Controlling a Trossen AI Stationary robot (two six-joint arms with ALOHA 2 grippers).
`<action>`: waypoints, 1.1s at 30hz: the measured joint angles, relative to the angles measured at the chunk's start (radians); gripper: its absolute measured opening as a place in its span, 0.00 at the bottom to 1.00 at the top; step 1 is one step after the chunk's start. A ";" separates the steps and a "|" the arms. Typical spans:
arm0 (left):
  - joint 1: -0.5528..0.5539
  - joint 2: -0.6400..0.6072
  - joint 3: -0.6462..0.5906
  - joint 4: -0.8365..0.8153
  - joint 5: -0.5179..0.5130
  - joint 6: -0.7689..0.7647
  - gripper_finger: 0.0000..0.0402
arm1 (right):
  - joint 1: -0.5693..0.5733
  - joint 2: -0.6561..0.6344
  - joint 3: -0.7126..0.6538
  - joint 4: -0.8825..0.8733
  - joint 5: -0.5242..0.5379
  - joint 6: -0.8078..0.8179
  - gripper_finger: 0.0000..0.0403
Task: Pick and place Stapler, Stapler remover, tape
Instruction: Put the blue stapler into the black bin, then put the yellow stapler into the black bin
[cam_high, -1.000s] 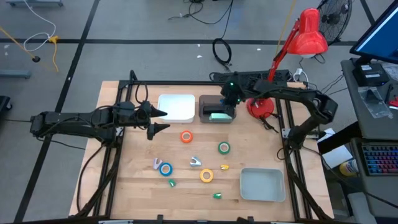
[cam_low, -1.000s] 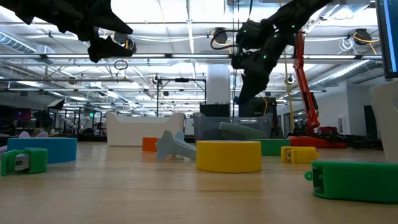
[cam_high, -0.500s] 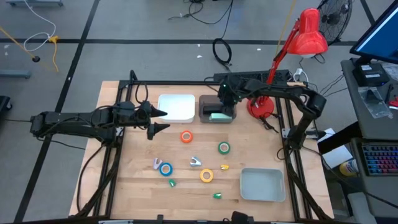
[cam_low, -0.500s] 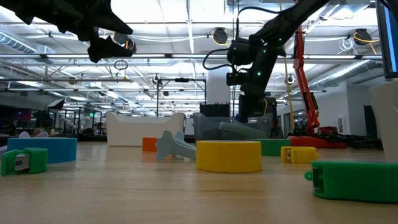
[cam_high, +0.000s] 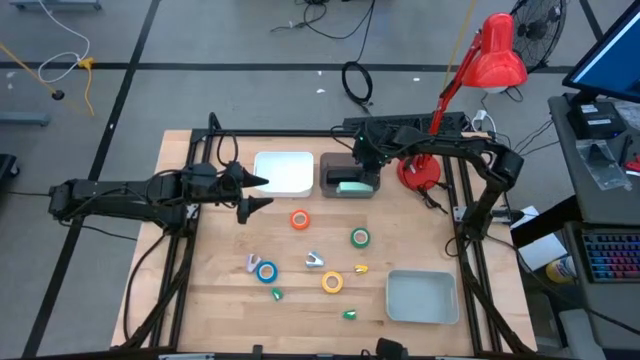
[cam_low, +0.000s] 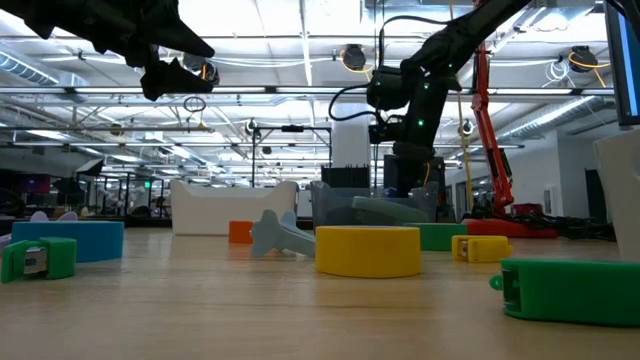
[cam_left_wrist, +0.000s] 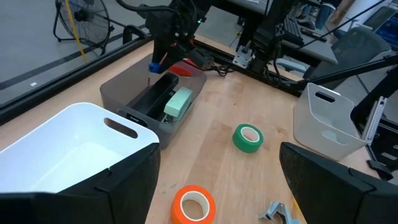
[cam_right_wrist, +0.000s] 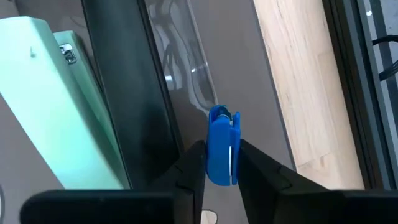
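The right gripper (cam_right_wrist: 216, 165) holds a blue staple remover (cam_right_wrist: 221, 146) between nearly closed jaws, above the grey bin (cam_high: 328, 172) with the stapler (cam_high: 352, 185). Released off-centre, it may fall outside onto the bench.

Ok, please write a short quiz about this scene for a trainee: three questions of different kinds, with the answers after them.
1. True or false: the right gripper is shut on a small blue object above the grey bin.
2. Which colour of tape roll lies nearest the white bin? A) yellow B) orange C) blue
3. Fill in: the mint-green stapler lies inside the ____ bin.

Key
1. True. The right wrist view shows both fingers pressing on it.
2. B. The orange roll lies just in front of that bin, while the left gripper hangs open beside it.
3. grey
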 joint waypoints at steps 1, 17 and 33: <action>0.000 0.000 0.000 0.000 0.000 0.001 0.83 | 0.000 0.000 0.000 0.001 0.000 0.000 0.17; 0.000 0.000 0.000 0.000 0.000 0.001 0.83 | 0.002 0.000 0.000 -0.001 0.000 -0.053 0.23; 0.000 0.000 0.000 0.000 0.000 -0.008 0.83 | 0.002 -0.011 -0.001 0.001 0.005 -0.070 0.38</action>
